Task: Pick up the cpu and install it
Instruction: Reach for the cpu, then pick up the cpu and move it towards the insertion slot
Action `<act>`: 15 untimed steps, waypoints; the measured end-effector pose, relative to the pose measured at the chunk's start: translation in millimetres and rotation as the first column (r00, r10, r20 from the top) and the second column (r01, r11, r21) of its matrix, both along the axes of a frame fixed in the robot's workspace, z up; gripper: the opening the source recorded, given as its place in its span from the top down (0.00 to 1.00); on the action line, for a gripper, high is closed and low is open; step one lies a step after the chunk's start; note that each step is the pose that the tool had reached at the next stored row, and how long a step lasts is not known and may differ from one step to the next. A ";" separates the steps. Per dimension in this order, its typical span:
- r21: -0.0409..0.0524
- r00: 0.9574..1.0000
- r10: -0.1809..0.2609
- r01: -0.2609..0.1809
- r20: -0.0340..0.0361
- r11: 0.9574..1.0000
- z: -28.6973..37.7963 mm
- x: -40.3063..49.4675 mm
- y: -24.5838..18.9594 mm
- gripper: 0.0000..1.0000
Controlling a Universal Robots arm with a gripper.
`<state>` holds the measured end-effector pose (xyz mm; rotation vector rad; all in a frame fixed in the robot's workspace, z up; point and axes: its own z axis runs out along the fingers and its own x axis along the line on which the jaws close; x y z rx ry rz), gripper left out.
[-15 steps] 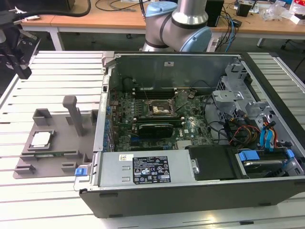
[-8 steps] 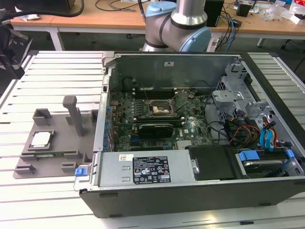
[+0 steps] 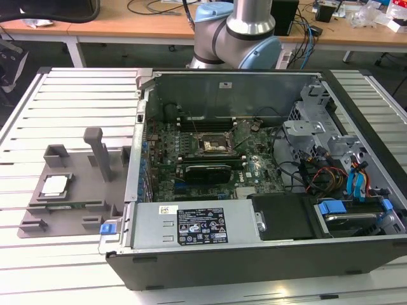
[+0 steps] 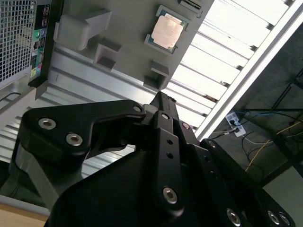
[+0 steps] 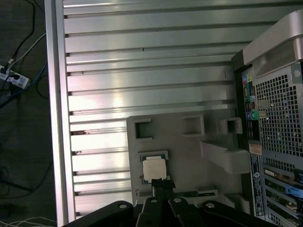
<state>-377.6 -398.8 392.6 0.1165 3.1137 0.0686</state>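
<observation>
A slatted metal table [image 3: 76, 89] holds an open computer case [image 3: 254, 244] and, just beside it on the exterior view's left, a grey holder [image 3: 38, 219]. The cpu [image 3: 55, 185], a small square chip with a pale metal top, lies flat in a recess of that holder, well apart from the dark socket [image 3: 215, 143] on the board inside the case. In the first wrist view the gripper [image 5: 161, 183] hangs above the holder with its tips near the chip's edge; its fingers look pressed together, holding nothing. The pick-up step is in hand and the chip is not yet grasped. A grasp likely calls for parting the fingers, centring them over the chip and lowering squarely onto opposite edges
</observation>
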 end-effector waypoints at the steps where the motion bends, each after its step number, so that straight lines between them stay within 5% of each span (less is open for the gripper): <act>1: 0.000 1.000 0.000 0.000 0.000 1.000 0.0 -0.1 0.0 0.89; 13: -0.001 1.000 0.000 0.000 0.000 1.000 0.0 -0.3 0.0 0.89; 14: -0.010 1.000 0.000 0.000 0.000 1.000 0.0 -0.4 0.1 0.89; 15: -0.032 1.000 0.000 0.000 0.000 0.999 0.0 -0.3 0.0 0.89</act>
